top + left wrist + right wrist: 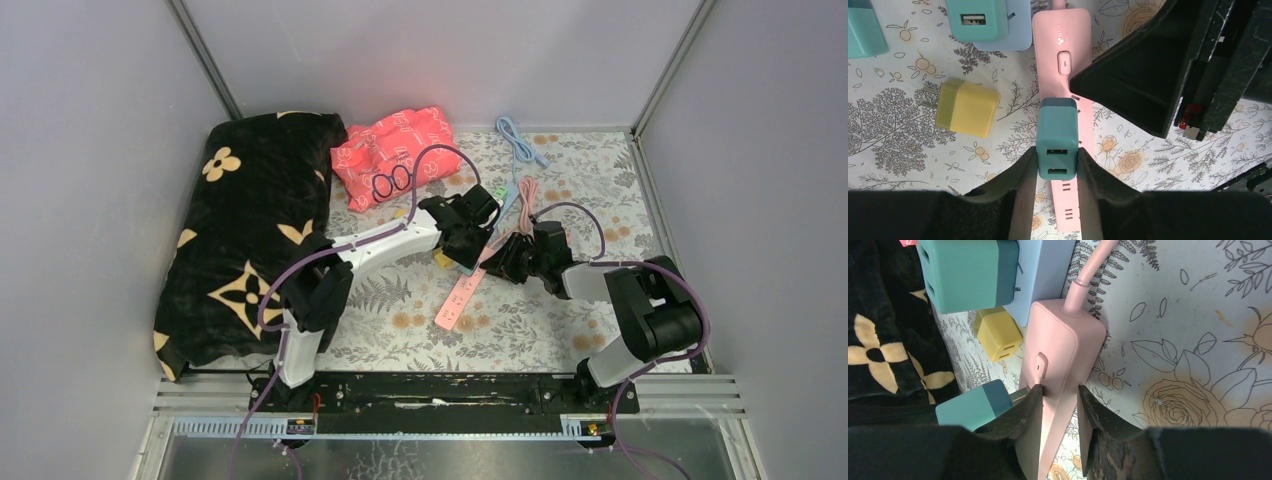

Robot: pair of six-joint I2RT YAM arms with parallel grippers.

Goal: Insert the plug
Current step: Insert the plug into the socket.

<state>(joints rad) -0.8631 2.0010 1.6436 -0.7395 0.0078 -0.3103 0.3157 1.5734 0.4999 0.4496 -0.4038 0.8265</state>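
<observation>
The table [560, 335] stood inside grey walls [90, 150] and was covered with a floral cloth [520, 325]. In its middle the pink power strip [1063, 45] lay flat, and both arms met over it.

The left gripper [1058, 161] was pressed together on the teal plug [1058, 132], one finger on each side face, with the two USB ports turned toward the wrist camera. The plug sat at the strip's socket face, just below the switch. A piece of metal prong showed between plug and strip, so the plug was not fully home; whether the tips were already in the slots I cannot tell.

The right gripper [1060, 396] straddled the strip across its width, still part open, near the cable end, its fingers [1098, 415] at both long edges.

On the left, a yellow charger [968, 107] lay just beside the strip. A blue power strip [1020, 32] carrying a second teal charger [975, 20] lay at the far end. A black blanket [250, 230] filled the left edge of the table, with a red cloth [395, 150] and a blue cable [518, 140] at the back. To the right of the strip, the right arm stretched over the cloth.
</observation>
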